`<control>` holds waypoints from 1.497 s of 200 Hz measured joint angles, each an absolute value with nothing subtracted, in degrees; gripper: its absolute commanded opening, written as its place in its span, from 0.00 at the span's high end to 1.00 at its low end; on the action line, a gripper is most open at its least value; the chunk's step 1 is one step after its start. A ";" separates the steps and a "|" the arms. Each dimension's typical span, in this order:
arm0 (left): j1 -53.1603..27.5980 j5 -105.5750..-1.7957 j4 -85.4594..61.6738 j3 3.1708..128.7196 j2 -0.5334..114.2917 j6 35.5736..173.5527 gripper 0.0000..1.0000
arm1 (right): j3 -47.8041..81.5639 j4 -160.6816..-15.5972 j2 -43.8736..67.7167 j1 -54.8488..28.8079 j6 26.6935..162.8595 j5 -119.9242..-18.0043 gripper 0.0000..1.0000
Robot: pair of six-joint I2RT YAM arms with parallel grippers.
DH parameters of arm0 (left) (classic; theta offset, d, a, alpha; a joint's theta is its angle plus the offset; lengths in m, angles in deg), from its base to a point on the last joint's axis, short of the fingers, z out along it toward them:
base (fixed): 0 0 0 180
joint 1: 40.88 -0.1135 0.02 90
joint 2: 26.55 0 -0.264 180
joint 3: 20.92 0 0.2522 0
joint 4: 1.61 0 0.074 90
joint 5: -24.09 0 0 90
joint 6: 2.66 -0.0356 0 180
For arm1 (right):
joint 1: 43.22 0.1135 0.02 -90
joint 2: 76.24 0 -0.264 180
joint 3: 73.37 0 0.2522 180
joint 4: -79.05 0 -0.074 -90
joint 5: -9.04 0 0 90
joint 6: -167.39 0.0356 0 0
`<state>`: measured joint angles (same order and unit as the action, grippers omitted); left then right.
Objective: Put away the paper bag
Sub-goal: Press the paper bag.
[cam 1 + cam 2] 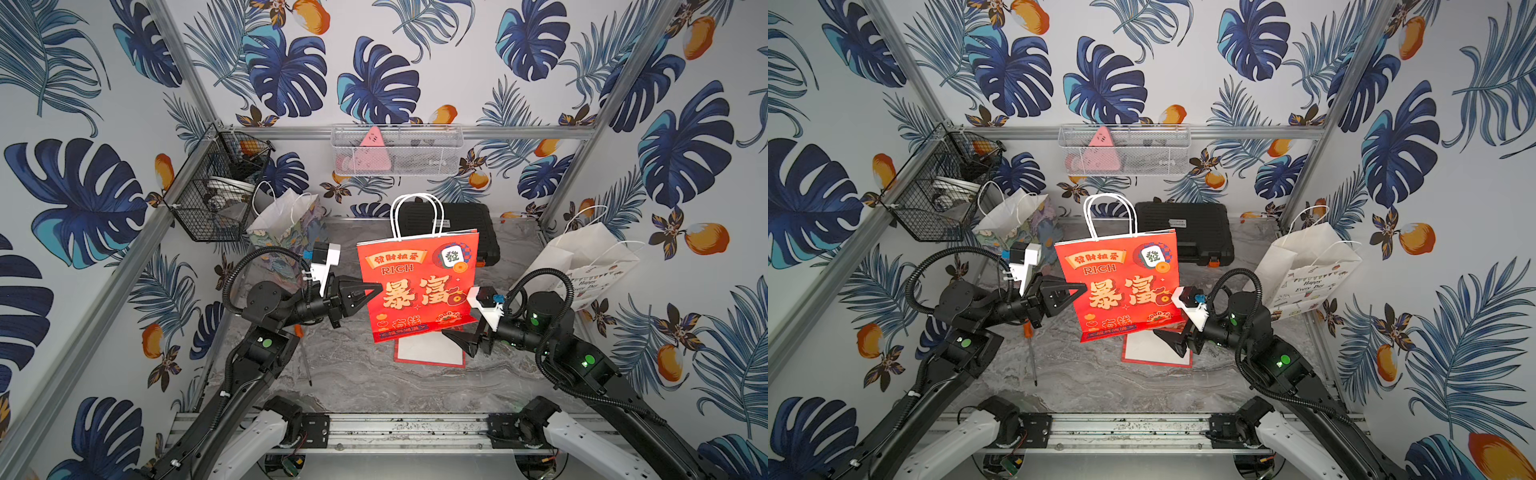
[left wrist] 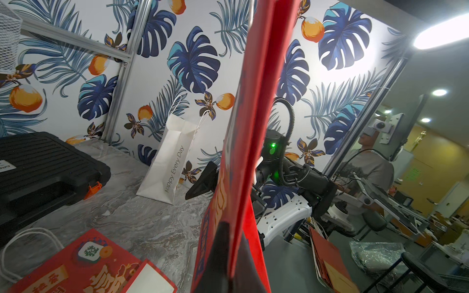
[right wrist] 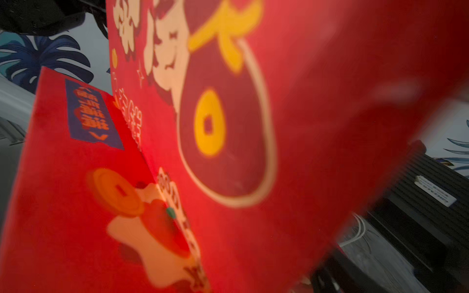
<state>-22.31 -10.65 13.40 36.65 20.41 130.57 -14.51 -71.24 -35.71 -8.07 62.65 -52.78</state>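
- Two arms reach in from 6 o'clock over the grey marbled table (image 1: 353,386): the left arm (image 1: 266,303) and the right arm (image 1: 544,328).
- An orange-handled screwdriver (image 1: 298,331) lies on the table at 8 o'clock, beside the left arm.
- A flat red paper bag (image 1: 428,354) lies at the centre, partly hidden by the upright one.
- The right jaws hover over that flat bag, at the upright bag's 5 o'clock corner. They look spread wide and hold nothing; the one finger in view stands clear of the printed face.
- The left jaws pinch the 9 o'clock edge of the red paper bag with gold lettering and white cord handles (image 1: 415,282), held upright at the table's centre.
- A white paper bag with bunting print (image 1: 590,266) leans on the wall at 3 o'clock.
- A floral paper bag (image 1: 286,232) stands at 10 o'clock.
- A black ribbed plastic case (image 1: 461,224) lies at 12 o'clock, behind the upright bag.
- A black wire basket (image 1: 216,199) hangs at 10 o'clock, and a white mesh basket (image 1: 415,160) on the rear rail holds a pink triangular item (image 1: 372,145).
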 measured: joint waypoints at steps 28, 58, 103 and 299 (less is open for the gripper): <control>-22.31 -10.02 15.80 35.78 20.98 132.40 1.00 | -15.08 -78.35 -35.34 -8.04 66.30 -43.64 0.46; -22.31 -10.26 15.48 35.67 20.76 132.34 1.00 | -15.86 -84.75 -33.94 -8.04 70.80 -36.69 0.99; -22.42 -11.92 9.79 37.11 20.37 128.25 0.01 | -16.13 -87.99 -33.20 -8.09 75.44 -34.68 1.00; -22.23 -10.32 27.30 23.80 22.62 132.69 1.00 | -15.56 -94.24 -30.25 -7.69 91.37 -38.24 0.50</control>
